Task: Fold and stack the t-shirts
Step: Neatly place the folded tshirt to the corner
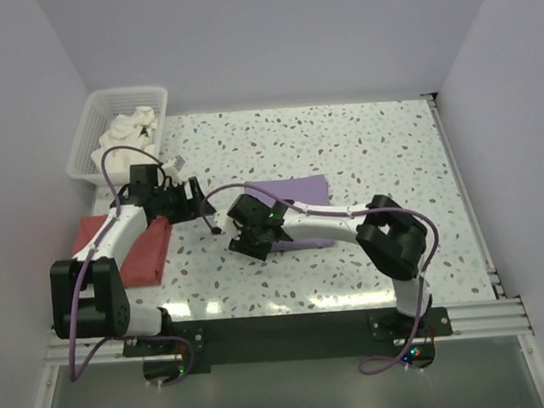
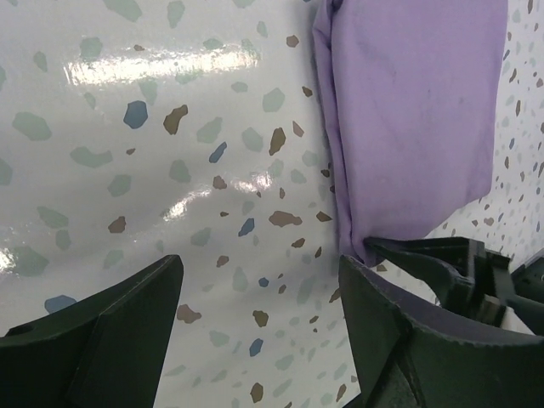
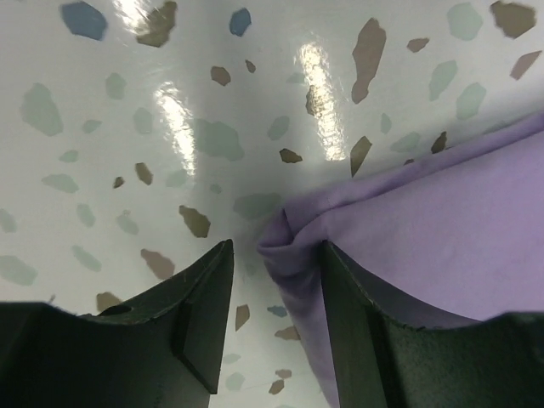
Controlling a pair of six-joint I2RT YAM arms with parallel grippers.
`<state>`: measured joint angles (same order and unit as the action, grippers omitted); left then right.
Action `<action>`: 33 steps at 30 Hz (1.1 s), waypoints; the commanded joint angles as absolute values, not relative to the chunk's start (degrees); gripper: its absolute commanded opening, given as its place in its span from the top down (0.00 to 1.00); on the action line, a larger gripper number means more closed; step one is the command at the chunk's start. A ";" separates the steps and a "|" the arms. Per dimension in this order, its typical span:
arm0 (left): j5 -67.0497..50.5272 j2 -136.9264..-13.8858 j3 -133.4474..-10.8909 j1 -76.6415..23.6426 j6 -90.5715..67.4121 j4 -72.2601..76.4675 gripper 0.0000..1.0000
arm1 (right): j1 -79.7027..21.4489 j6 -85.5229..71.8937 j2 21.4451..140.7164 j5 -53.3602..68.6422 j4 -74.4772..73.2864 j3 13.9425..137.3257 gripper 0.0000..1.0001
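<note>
Because the coming move turns on one corner, we look there first. The purple shirt [image 1: 294, 191] lies flat in the middle of the table [image 1: 361, 142], partly folded, with its long axis running left to right. The right arm lies across its near edge and hides some of it.

The right gripper [image 3: 276, 251] hangs over the shirt's near left corner. Its jaws are parted and the bunched tip of the corner sits between them, while the rest of the cloth spreads away to the right and far side. The corner is not pinched. It seems to brush the right-hand finger, though the wrist view does not let us say whether the tips have reached the table.

The left gripper [image 2: 259, 263] is also spread and holds nothing. It sits over bare table just left of the shirt, with the shirt's left edge off to its right. The right arm is therefore the nearer one, already astride the cloth. We judge that closing on the corner and carrying it right along the long axis would suit.

A folded red shirt [image 1: 147, 252] lies at the left edge, and white shirts [image 1: 127, 130] wait in the basket [image 1: 88, 133] at the far left.
</note>
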<state>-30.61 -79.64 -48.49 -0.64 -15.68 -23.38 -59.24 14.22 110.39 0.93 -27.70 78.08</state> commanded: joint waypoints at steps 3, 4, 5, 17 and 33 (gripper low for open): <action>-31.46 -81.47 -47.55 -0.09 -17.22 -20.66 0.20 | -59.50 16.17 114.61 -3.07 -20.84 74.80 0.52; -31.64 -81.74 -47.46 -0.09 -17.40 -20.57 0.19 | -59.41 16.17 114.87 -3.25 -20.57 74.62 0.53; -31.81 -82.52 -47.29 -0.09 -17.66 -20.31 0.19 | -59.50 16.17 115.13 -3.34 -20.48 74.36 0.55; -40.69 -90.26 -42.20 -1.58 -31.98 -1.35 0.00 | -54.85 16.70 104.69 6.23 -22.33 75.94 1.00; -43.51 -98.51 -35.95 -8.96 -53.08 23.11 0.00 | -54.67 14.77 103.01 12.83 -21.27 77.60 1.00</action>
<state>-42.70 -95.92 -36.75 -7.84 -47.27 15.42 -54.37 16.08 103.79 10.31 -23.00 75.42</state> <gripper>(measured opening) 0.997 0.031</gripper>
